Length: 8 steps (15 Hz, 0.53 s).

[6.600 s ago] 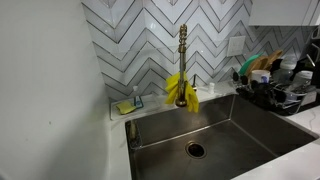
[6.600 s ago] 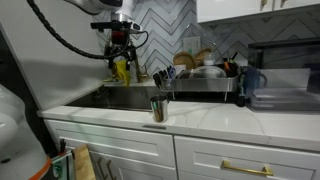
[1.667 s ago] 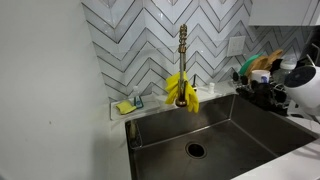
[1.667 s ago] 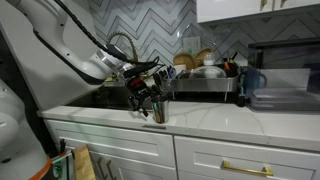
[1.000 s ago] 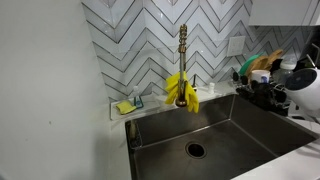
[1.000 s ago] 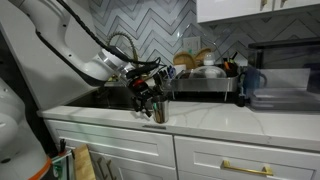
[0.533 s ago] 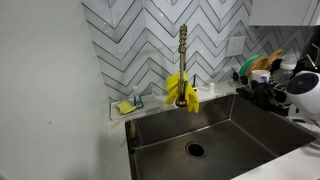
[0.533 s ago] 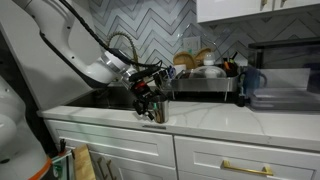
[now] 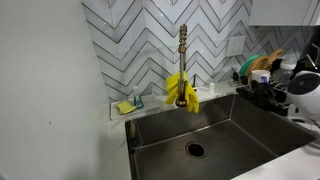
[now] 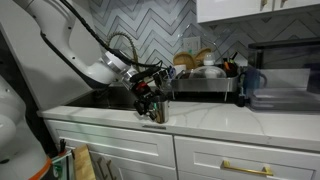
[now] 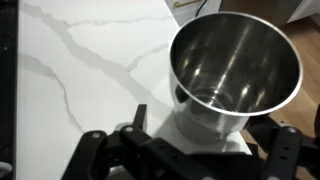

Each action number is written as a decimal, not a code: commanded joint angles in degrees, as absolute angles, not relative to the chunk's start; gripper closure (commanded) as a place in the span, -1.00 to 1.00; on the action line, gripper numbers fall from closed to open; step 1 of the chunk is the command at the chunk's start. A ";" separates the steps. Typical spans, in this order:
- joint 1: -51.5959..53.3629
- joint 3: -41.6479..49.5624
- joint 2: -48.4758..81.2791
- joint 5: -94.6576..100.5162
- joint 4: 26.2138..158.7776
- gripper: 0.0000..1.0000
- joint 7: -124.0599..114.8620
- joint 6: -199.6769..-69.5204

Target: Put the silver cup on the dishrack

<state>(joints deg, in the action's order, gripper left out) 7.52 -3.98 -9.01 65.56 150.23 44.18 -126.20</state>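
Silver cup [image 10: 158, 109]: upright, mouth up, on the white counter [image 10: 215, 120] at its near edge, just in front of the sink [image 9: 235, 125]. Probably light and stiff, being thin polished metal, so no fear of crushing or breaking it. Probably slippery too, because of the smooth wall narrowing toward the base. Empty inside, as far as the wrist view shows, so nothing to spill. Best taken by the outer wall, from two opposite sides, at about middle height or a little lower. Better not by the rim alone, where a tilt or a slip seems more likely. Around the silver cup, the gripper [image 10: 152, 101], reaching down at a slant from the left in an exterior view. Jaws wide apart, nothing clamped. In the wrist view, one finger to the left and one to the right of the lower wall, with the silver cup between them. Not possible to tell whether any pad touches the metal. Farther back and to the right, well apart from the silver cup, the dishrack [image 9: 262, 99] beside the sink, already holding several dishes.
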 commanded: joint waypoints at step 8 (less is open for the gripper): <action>6.59 -3.46 -8.35 67.84 150.91 -0.97 43.42 -128.78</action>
